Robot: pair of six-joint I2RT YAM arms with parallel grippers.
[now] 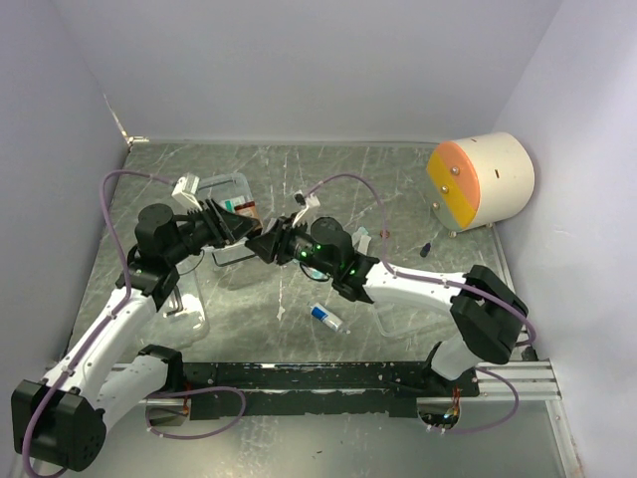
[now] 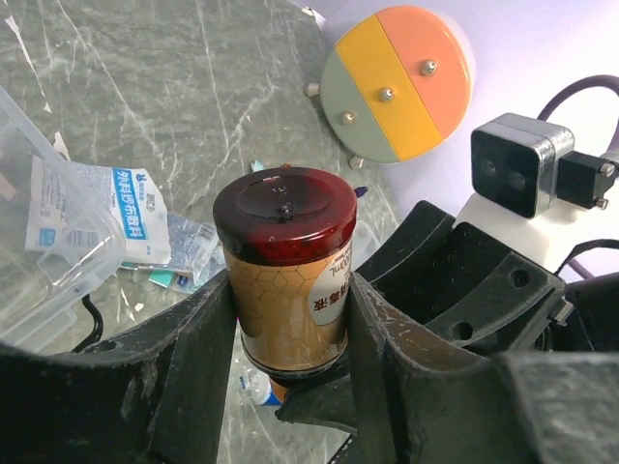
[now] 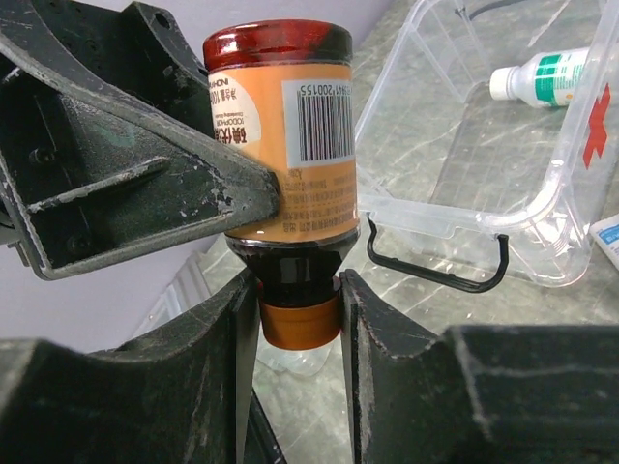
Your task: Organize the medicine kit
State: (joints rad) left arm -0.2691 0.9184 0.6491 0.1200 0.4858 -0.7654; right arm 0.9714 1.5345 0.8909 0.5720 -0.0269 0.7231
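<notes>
1. The left pincer [image 2: 290, 333] is clamping the amber bottle [image 2: 283, 280] around its labelled body. It is holding the bottle off the desk [image 1: 398, 199], with the dark red end facing its own camera.
2. The right pincer [image 3: 298, 314] is pinching the orange cap [image 3: 300, 327] at the bottle's opposite end, a finger pressing each side. Both arms are therefore gripping the one bottle at once.
3. This double hold is probably serving a handover or a twist of the cap; which one cannot be told.
4. The medicine kit [image 1: 231, 185] is sitting on the desk just behind the meeting pincers, on the left arm's side, and appears to be open-topped. Its black wire latch [image 3: 435, 273] is hanging at the near wall, and a white bottle [image 3: 542, 77] is lying inside.
5. White packets [image 2: 131, 203] by the kit and a small tube [image 1: 325, 317] near the right arm are likely waiting for sorting.
</notes>
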